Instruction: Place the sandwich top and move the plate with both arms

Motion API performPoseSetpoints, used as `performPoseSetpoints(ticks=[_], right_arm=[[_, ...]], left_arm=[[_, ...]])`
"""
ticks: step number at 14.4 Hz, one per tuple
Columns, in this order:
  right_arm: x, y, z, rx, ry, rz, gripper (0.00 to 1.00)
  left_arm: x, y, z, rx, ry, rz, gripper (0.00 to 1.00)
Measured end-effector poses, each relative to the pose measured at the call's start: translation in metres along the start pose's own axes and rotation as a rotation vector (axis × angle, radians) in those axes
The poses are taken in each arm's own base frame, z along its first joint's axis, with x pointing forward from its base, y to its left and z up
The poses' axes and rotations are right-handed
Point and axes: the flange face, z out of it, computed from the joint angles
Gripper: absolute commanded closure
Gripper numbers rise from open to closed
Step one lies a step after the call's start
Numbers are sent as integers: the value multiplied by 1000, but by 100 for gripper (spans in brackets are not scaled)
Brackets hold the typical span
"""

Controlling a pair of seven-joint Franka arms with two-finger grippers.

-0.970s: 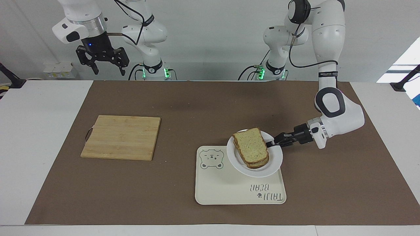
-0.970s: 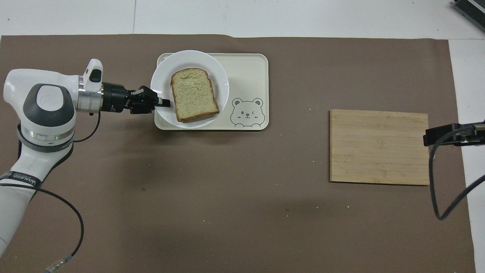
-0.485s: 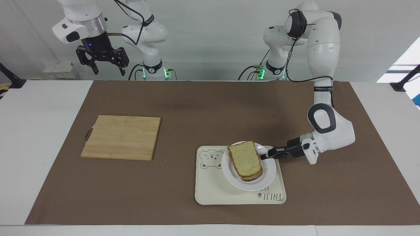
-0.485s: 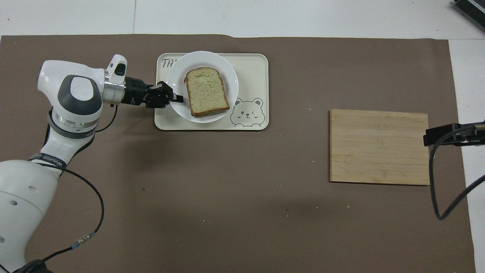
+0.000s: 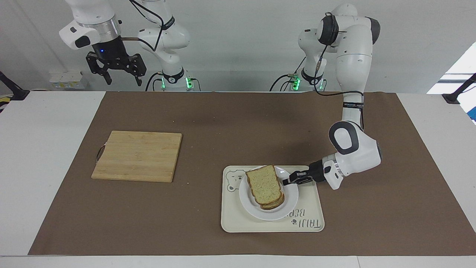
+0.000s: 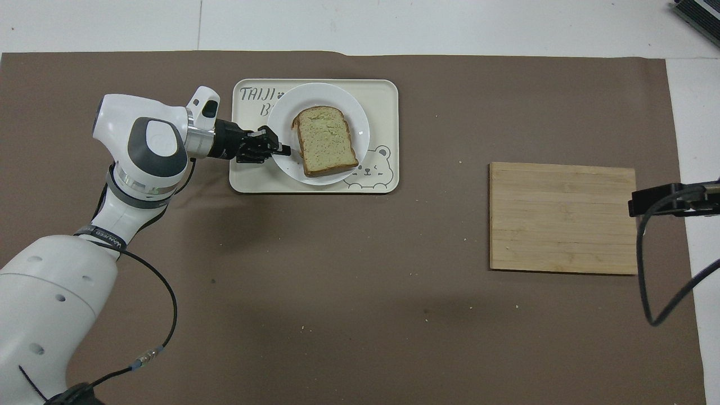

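Observation:
The sandwich top [image 5: 263,185] [image 6: 324,139], a pale speckled slice with a brown crust, lies on another slice on the white plate [image 5: 289,199] [image 6: 284,115]. The plate rests on the cream bear tray [image 5: 310,214] [image 6: 382,107]. My left gripper [image 5: 287,181] [image 6: 284,150] is low and slanted, shut on the plate's rim at the edge toward the left arm's end of the table. My right gripper [image 5: 121,77] hangs open and empty high above the table, at the right arm's end; the right arm waits.
A bamboo cutting board [image 5: 137,155] [image 6: 562,217] lies on the brown mat toward the right arm's end. The tray sits toward the mat's edge farthest from the robots. A black cable [image 6: 652,270] hangs near the board in the overhead view.
My left gripper has carried the plate with the sandwich toward the right arm's end, from over the tray's corner to the tray's middle. The right arm has not moved.

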Motion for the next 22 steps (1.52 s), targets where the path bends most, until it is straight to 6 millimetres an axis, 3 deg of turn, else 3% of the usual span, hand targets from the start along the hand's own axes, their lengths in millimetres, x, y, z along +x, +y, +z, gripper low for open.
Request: performPoseSetpoints(ticks=[4, 7, 10, 18, 22], right_arm=[[0, 0, 0, 0, 0, 0, 0], [0, 0, 0, 0, 0, 0, 0], [0, 0, 0, 0, 0, 0, 0], [1, 0, 1, 0, -2, -15, 0], [10, 1, 4, -2, -4, -24, 0]], left_arm=[[1, -13, -19, -6, -43, -14, 0], [-1, -8, -67, 60, -65, 29, 0], [-14, 14, -118, 205, -66, 21, 0], [-51, 70, -214, 730, 28, 115, 0], [-79, 110, -267, 816, 99, 204, 0]])
